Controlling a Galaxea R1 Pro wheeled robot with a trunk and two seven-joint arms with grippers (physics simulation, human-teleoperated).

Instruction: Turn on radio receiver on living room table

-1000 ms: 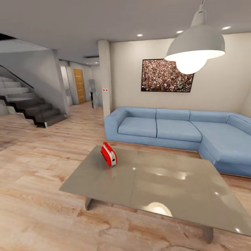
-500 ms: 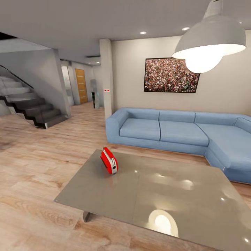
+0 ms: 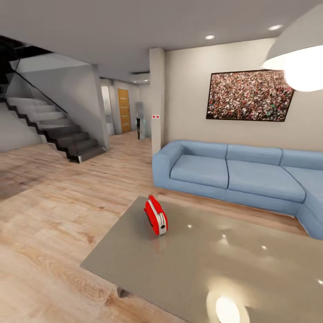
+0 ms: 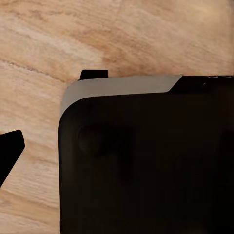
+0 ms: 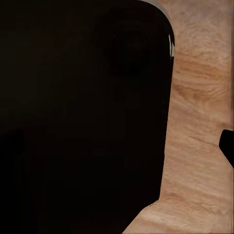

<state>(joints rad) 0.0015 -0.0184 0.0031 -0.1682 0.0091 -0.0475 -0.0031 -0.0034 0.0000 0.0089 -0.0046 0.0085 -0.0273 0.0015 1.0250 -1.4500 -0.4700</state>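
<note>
Now, label by label.

View change: compared with half a second ago, the whole head view has shifted. The sofa (image 3: pixel 237 177), the crowd picture (image 3: pixel 249 95) and the stairs (image 3: pixel 58 132) all sit further right and look larger, and the hanging lamp (image 3: pixel 298 58) is cut off at the top right corner. That is the camera moving with the robot, not the furniture; I judge the base has rolled closer and turned a little left.

Radio: the red radio (image 3: pixel 155 215) stands on edge on the surface (image 3: pixel 215 269), near its far left corner, with the white end facing the near right. It looks unmoved on the glossy grey top.

Room: the wood plank floor (image 3: pixel 54 224) spreads to the left, with the blue sofa beyond the far edge of the surface.

End effectors: each wrist view looks down at plank floor past a dark body of the robot. The left one shows a dark tip at its edge and the right one another, but I cannot tell whether either end effector is spread or closed.

Task meaning: this is the approach. The radio is not yet within reach, so nothing has been switched on; more driving toward the left corner seems needed before an arm can reach.
</note>
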